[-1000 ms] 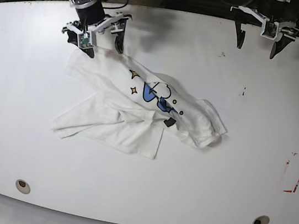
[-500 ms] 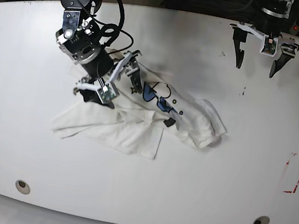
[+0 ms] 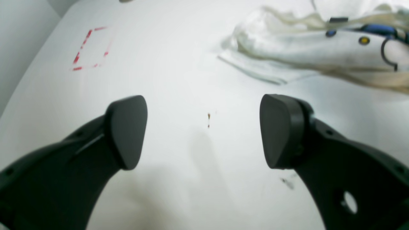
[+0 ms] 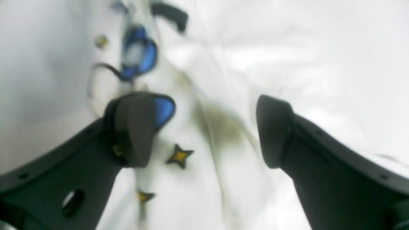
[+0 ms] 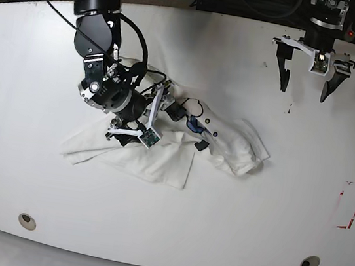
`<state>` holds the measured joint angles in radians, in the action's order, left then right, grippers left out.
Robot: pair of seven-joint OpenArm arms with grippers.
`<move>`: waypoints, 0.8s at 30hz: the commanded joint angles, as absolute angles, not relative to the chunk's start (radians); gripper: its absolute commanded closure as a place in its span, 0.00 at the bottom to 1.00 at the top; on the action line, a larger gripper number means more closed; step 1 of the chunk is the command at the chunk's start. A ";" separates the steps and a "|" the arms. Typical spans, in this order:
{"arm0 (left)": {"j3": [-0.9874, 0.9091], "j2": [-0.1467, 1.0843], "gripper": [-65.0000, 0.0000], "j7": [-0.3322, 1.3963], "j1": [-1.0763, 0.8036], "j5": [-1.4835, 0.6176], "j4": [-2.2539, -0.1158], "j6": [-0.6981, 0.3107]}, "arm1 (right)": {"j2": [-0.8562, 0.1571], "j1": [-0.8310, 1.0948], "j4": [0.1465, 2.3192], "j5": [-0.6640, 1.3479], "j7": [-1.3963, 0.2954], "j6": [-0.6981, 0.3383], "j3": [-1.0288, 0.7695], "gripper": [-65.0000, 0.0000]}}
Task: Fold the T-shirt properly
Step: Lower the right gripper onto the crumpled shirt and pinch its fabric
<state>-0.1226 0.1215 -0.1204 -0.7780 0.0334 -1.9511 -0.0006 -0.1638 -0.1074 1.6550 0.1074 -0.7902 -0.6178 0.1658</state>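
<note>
Both sets of jaws are spread wide, and neither grips a thing! Over on the T-shirt [image 5: 183, 140], the right gripper [image 5: 145, 115] is still up above the crumpled cloth, its two dark fingers [image 4: 134, 127] straddling a raised fold. The wrist view is blurry, but you can make out a yellow star [image 4: 179, 156] between the fingers and a blue patch of print [image 4: 139, 59] just beyond the left one. Whether the fingertips actually touch the fabric, I can't tell.

That T-shirt lies bunched in a long diagonal heap near the middle of the white table [image 5: 216, 231], print side up along its upper ridge, a flatter flap spilling toward the near edge.

Well clear of the shirt, off past its bunched far end, the left gripper [image 5: 302, 94] hangs above bare tabletop, nothing between its pads [image 3: 127, 131]. Beyond the shirt on that same side sits a red dashed rectangle [image 5: 350, 205] marked on the table.
</note>
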 commanded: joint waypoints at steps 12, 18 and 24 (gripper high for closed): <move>-0.122 0.128 0.21 -0.148 -0.754 0.036 -1.913 0.005 | -0.136 -0.242 1.504 0.119 -0.763 -0.615 0.173 0.27; -0.122 0.128 0.21 -0.148 -0.739 0.036 -1.911 0.005 | -0.127 -0.242 1.466 0.119 -0.757 -0.615 0.173 0.38; -0.122 0.133 0.21 -0.148 -0.727 0.036 -1.911 0.005 | -0.114 -0.240 1.455 0.119 -0.716 -0.611 0.185 0.70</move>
<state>-0.1196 0.1234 -0.1204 -0.7200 0.0334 -1.8950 -0.0002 -0.1242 -0.2134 1.4387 0.1089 -0.7395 -0.6102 0.1810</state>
